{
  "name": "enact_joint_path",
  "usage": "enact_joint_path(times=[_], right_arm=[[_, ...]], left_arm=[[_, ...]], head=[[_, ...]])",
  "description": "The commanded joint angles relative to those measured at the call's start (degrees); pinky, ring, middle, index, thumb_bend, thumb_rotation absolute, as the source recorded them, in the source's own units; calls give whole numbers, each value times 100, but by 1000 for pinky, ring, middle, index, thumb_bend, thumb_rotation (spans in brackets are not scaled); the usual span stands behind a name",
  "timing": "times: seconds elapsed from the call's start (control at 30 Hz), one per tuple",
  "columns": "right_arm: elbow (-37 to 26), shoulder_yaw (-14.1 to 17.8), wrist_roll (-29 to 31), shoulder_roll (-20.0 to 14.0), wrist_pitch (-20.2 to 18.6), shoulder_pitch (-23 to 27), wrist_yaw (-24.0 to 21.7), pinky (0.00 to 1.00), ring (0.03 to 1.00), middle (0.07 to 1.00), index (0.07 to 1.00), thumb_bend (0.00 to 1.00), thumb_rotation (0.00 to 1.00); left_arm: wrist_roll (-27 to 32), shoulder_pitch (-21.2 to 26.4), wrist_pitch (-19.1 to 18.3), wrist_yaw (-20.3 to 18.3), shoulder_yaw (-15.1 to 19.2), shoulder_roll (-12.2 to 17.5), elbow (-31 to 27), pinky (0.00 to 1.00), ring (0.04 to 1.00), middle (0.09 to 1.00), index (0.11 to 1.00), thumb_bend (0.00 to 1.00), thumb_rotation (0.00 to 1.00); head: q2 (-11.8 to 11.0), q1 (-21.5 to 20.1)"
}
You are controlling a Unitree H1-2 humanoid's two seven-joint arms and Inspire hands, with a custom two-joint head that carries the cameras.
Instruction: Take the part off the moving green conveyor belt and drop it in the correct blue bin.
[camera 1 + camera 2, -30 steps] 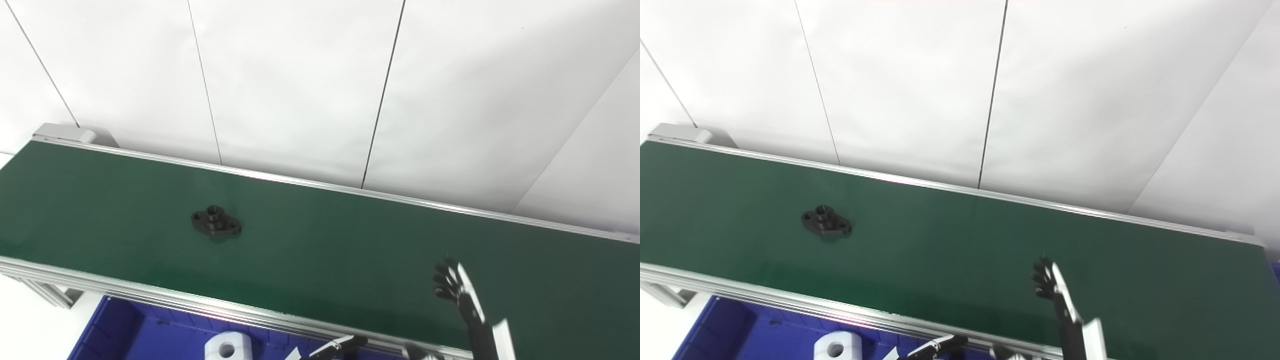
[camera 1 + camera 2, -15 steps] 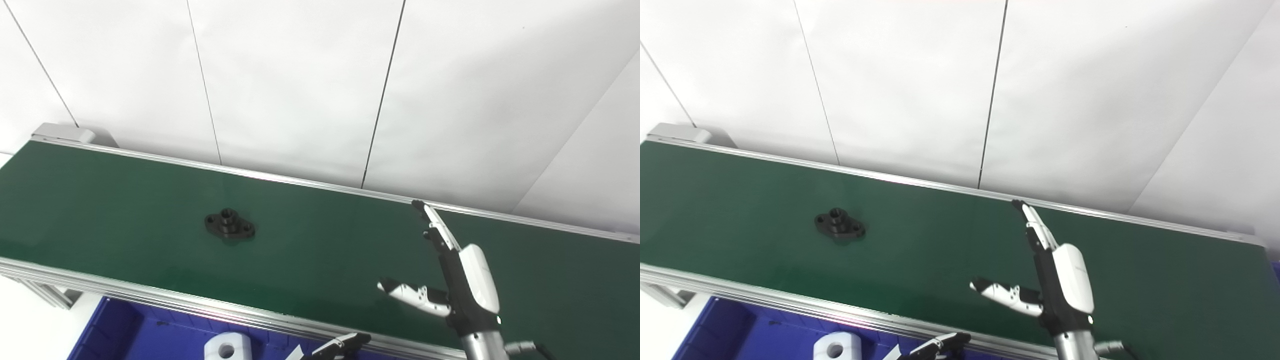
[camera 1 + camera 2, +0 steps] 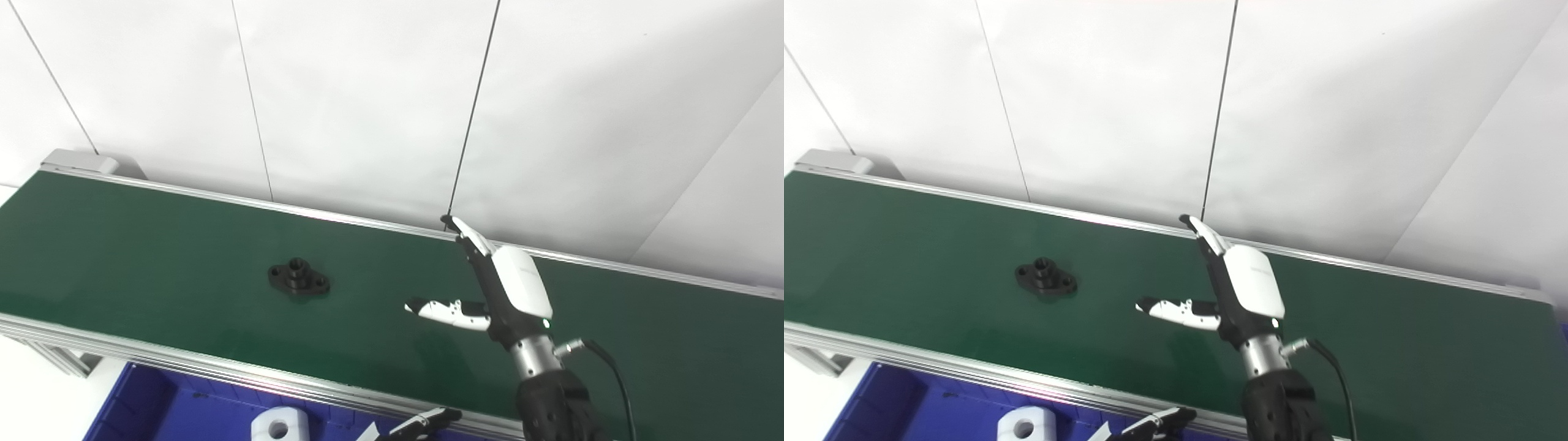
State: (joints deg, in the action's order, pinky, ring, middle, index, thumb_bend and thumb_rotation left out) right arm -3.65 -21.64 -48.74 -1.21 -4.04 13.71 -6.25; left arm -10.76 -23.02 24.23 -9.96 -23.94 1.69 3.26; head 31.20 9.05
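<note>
Left of the white-and-black right hand [image 3: 499, 291], a black part [image 3: 298, 285] lies on the dark green belt [image 3: 153, 245], silver rails [image 3: 184, 364] edging it, with a white block [image 3: 278, 424] in the blue bin [image 3: 153, 404] below, under a white wall [image 3: 367, 92].

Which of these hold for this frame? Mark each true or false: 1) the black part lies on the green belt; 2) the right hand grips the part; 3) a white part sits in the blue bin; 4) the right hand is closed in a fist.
1) True: the black part lies flat on the green belt.
2) False: the right hand is over the belt, apart from the part and holding nothing.
3) True: a white part sits in the blue bin.
4) False: its fingers and thumb are spread open.
</note>
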Motion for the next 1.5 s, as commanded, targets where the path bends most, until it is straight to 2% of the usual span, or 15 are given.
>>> enact_joint_path(times=[0.0,0.17,0.3,0.4,0.53,1.0,1.13,1.47], right_arm=[[36,-124,-208,83,-104,346,32,759,835,880,912,909,743],[488,-358,-558,179,-166,702,134,770,835,874,912,920,741],[837,-547,-862,236,-189,912,283,768,830,875,921,916,761],[1080,-646,-1049,291,-255,1044,348,764,818,869,916,913,723],[1448,-803,-1298,368,-435,1240,305,762,812,859,915,911,724],[2216,-1252,-1517,519,-644,1487,510,749,788,833,919,913,719],[2326,-1296,-1456,553,-675,1504,501,748,776,821,918,907,706],[2657,-1447,-1422,680,-770,1647,495,645,706,767,905,932,751]], left_arm=[[-82,-8,90,93,-40,-77,-109,817,910,926,871,801,653],[-157,2,194,142,-40,-108,-63,811,906,920,870,788,662],[-180,-7,113,150,-56,-125,-87,805,903,920,871,786,661],[-174,-6,106,147,-63,-136,-90,797,900,920,873,791,657],[-165,15,90,118,-88,-135,-100,803,904,924,879,780,652],[-245,-53,-99,76,-200,-202,-332,816,917,934,895,761,662],[-221,-79,-21,113,-220,-232,-336,804,915,934,893,750,647],[-189,-160,-27,154,-245,-290,-370,808,919,931,891,771,654]], head=[[3,2],[8,40],[12,49],[27,52],[42,62],[137,113],[171,101],[219,186]])
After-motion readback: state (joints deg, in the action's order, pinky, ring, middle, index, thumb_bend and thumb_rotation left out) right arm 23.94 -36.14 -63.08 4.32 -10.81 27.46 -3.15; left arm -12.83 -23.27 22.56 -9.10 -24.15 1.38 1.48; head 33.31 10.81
